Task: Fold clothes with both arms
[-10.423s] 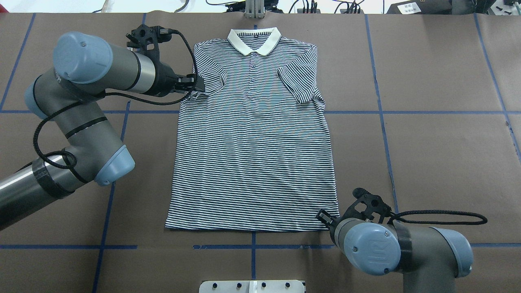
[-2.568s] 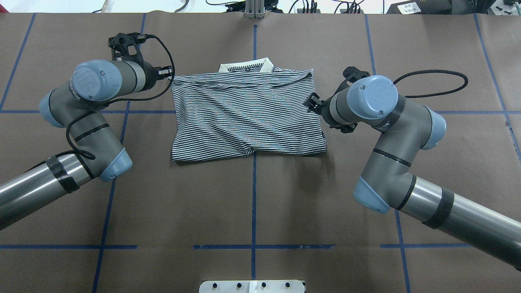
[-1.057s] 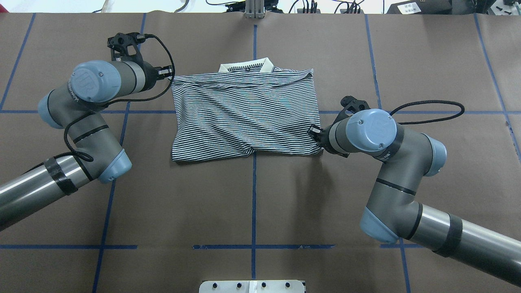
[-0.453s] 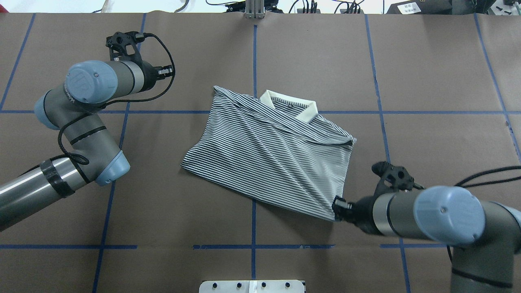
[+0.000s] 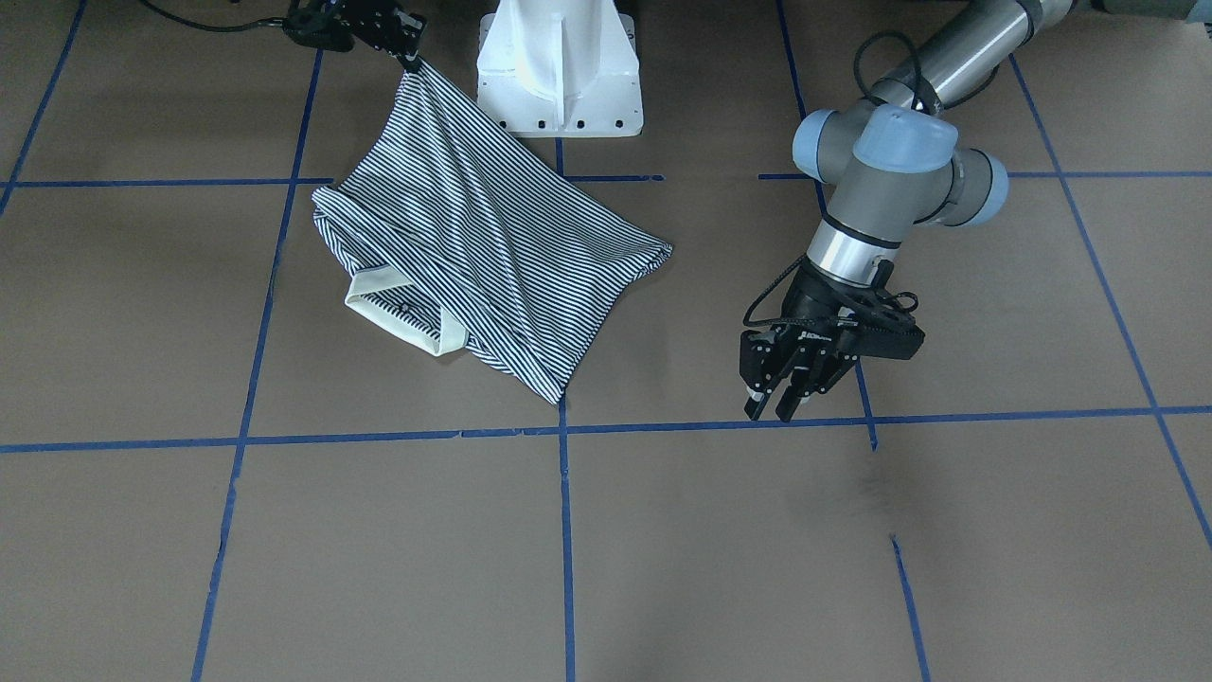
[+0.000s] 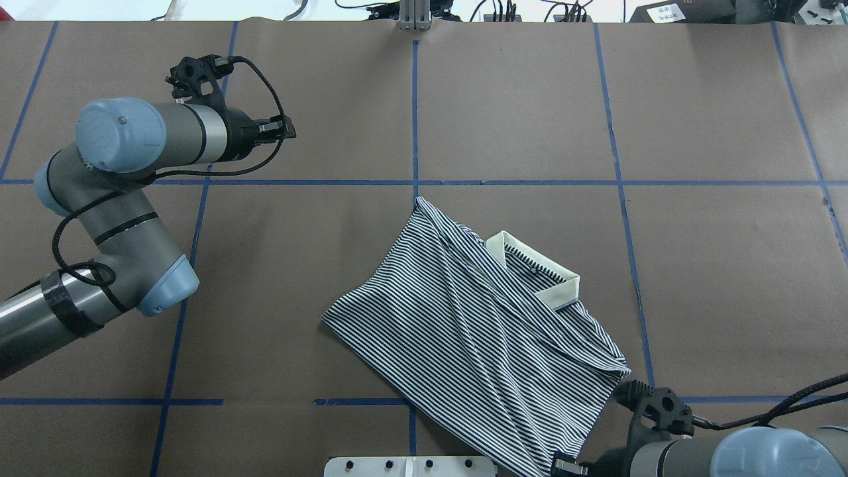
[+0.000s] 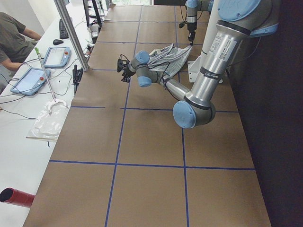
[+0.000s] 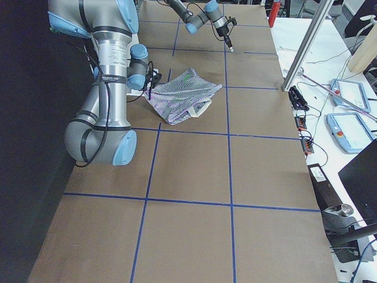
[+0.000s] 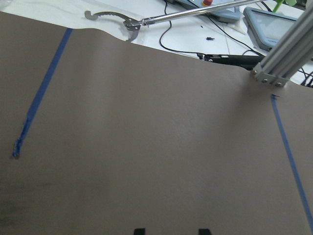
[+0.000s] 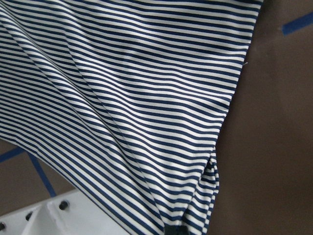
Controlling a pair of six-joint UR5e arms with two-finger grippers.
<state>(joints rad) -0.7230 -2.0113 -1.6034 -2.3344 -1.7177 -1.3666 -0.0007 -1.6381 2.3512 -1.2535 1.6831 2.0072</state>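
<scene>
The striped polo shirt (image 6: 477, 331) lies folded and skewed on the brown table, white collar (image 6: 536, 271) showing on its far right side. My right gripper (image 6: 560, 464) is shut on the shirt's near corner beside the base; in the front view the fabric (image 5: 473, 256) runs taut up to that gripper (image 5: 409, 59). Stripes (image 10: 137, 98) fill the right wrist view. My left gripper (image 6: 288, 127) hovers open over bare table at the far left, well away from the shirt, its fingers (image 5: 769, 412) holding nothing.
The white pedestal base (image 5: 559, 66) stands right beside the held corner. Blue tape lines (image 6: 414, 182) grid the table. An aluminium post (image 6: 414, 13) rises at the far edge. A person (image 7: 14, 42) sits at a side bench with tablets.
The left gripper has moved away from the shirt and closed partway. The right gripper has dragged the shirt toward the base and to the right, turning it askew.
</scene>
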